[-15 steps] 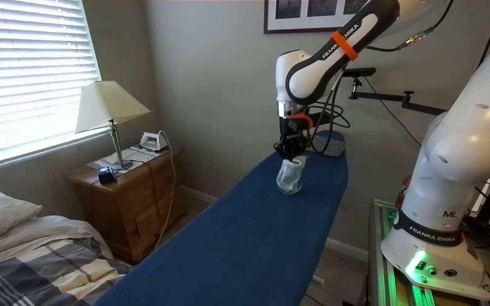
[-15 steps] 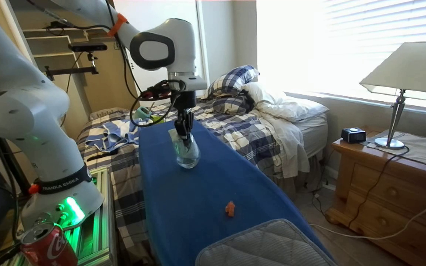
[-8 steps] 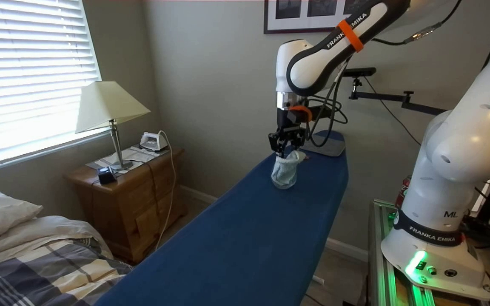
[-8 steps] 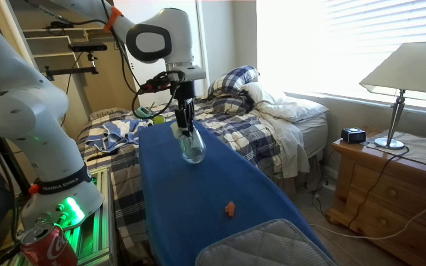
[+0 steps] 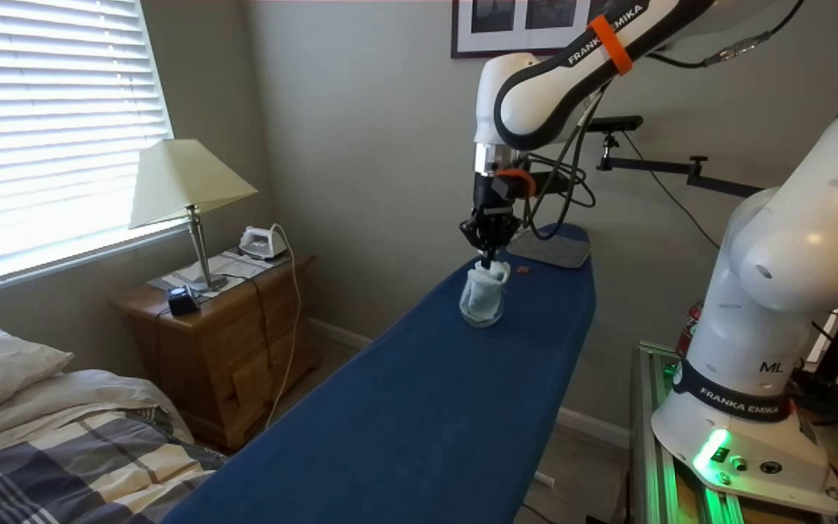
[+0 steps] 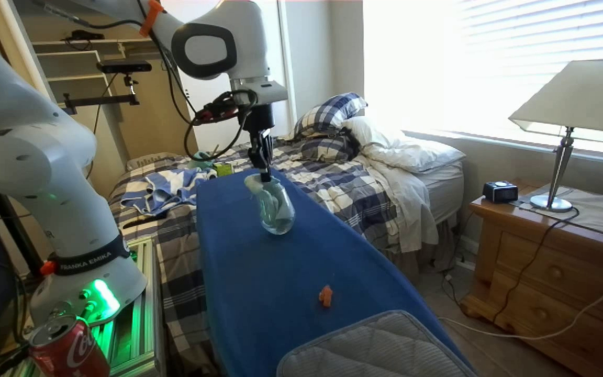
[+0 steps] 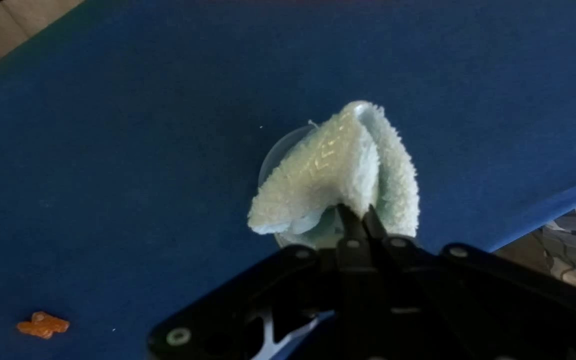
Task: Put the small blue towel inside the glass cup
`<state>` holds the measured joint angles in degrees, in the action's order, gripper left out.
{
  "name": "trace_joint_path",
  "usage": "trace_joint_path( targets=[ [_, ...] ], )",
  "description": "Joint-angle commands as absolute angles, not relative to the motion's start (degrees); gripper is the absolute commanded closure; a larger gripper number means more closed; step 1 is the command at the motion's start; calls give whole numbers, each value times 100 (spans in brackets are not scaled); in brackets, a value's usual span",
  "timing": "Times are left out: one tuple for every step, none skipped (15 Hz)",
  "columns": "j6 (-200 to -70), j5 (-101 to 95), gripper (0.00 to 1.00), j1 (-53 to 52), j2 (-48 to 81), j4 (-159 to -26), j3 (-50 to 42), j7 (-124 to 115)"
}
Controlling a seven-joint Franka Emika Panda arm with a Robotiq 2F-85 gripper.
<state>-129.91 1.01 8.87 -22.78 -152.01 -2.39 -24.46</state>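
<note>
The small pale blue towel [image 5: 487, 287] is bunched mostly inside the glass cup [image 5: 482, 322], with its top folds sticking out over the rim. The cup stands on the blue ironing board; it also shows in an exterior view [image 6: 279, 225]. In the wrist view the towel [image 7: 328, 165] covers most of the cup's mouth, and part of the glass rim [image 7: 279, 152] shows at its left. My gripper [image 7: 359, 214] is above the mouth, fingers nearly together with a towel fold pinched at the tips. It points down in both exterior views [image 5: 488, 262] [image 6: 265, 177].
The ironing board [image 6: 249, 277] holds a small orange object [image 6: 325, 296], also in the wrist view [image 7: 43, 325], and a grey quilted pad [image 6: 369, 345]. A bed [image 6: 333, 183] and a nightstand with a lamp [image 6: 563, 157] stand beside the board.
My gripper has risen from lower in the cup's mouth. Its fingers were wider half a second ago and are now close together at the towel. The cup has shifted slightly along with it.
</note>
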Motion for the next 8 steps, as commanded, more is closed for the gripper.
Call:
trace_joint_path(
  targets=[
    [-12845,241,99,909,-2408,-15164,-243,-2352],
    [-12834,232,99,915,-2417,-15154,-244,-2353],
    [-12835,198,99,936,-2423,-15137,-239,-2369],
    [-12811,199,99,941,-2428,-15123,-244,-2368],
    [-12789,183,95,953,-2429,-15107,-240,-2381],
    [-12800,183,71,953,-2440,-15098,-245,-2363],
    [-12789,167,70,963,-2449,-15082,-238,-2381],
    [-12763,173,68,964,-2457,-15060,-239,-2385]
  ],
)
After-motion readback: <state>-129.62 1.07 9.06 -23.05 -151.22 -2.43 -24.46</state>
